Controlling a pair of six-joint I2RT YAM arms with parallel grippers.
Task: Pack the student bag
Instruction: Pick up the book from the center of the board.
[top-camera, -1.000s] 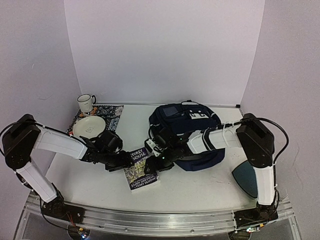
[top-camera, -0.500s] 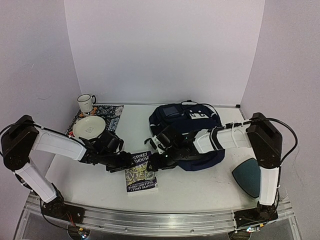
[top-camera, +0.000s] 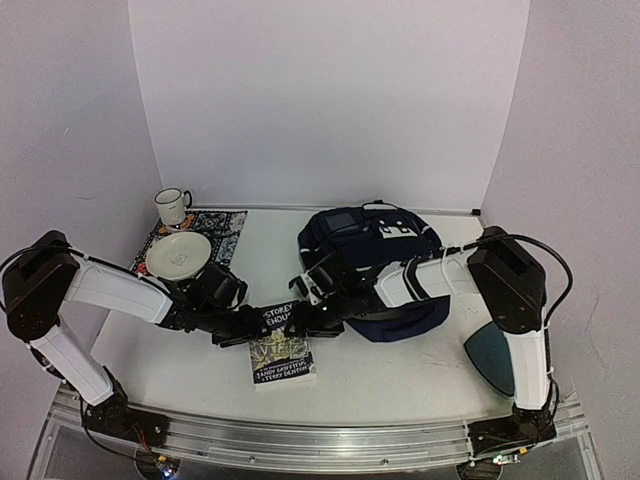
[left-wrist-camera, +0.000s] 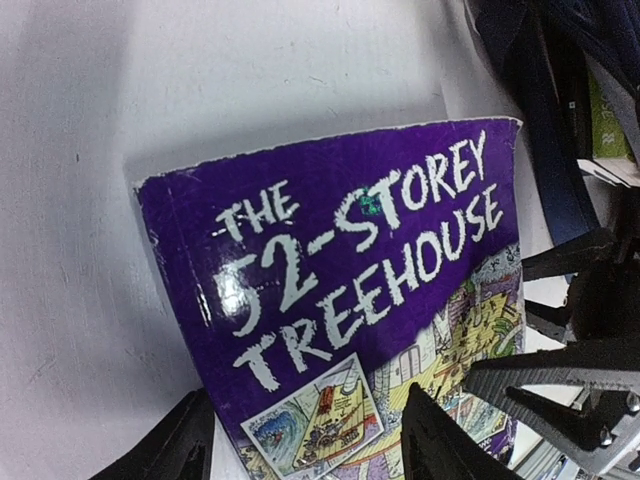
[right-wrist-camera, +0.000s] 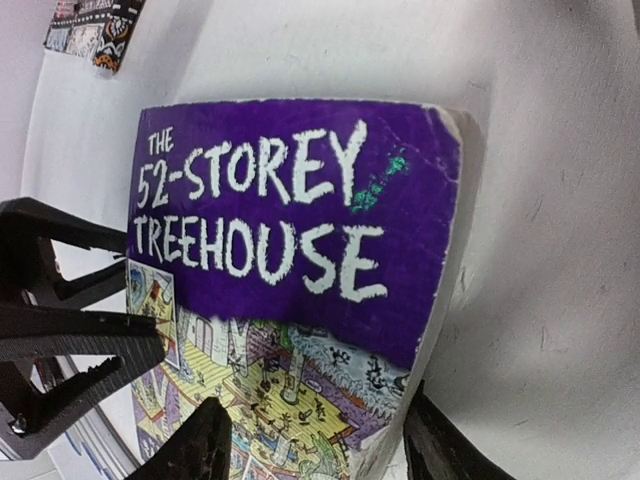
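A paperback with a purple cover (top-camera: 283, 352) lies on the table in front of the student bag (top-camera: 352, 228), a navy backpack at the back centre. The book's far end sits between my two grippers. My left gripper (top-camera: 246, 328) is open at the spine side (left-wrist-camera: 305, 440): one finger lies beside the spine and the other over the cover (left-wrist-camera: 330, 260). My right gripper (top-camera: 306, 320) is open at the page edge (right-wrist-camera: 315, 445), with one finger over the cover (right-wrist-camera: 290, 200) and one outside it. Each wrist view shows the other gripper's fingers (left-wrist-camera: 565, 385) (right-wrist-camera: 70, 345).
A white cup (top-camera: 172, 206) and a saucer (top-camera: 179, 253) stand on a patterned mat (top-camera: 222, 224) at the back left. A dark teal rounded piece (top-camera: 492, 356) lies at the right edge. The bag's straps (left-wrist-camera: 545, 120) hang just beyond the book.
The book has turned to lie straighter. My right gripper drew back to the right, then came in again at the book's edge. The left gripper has hardly moved.
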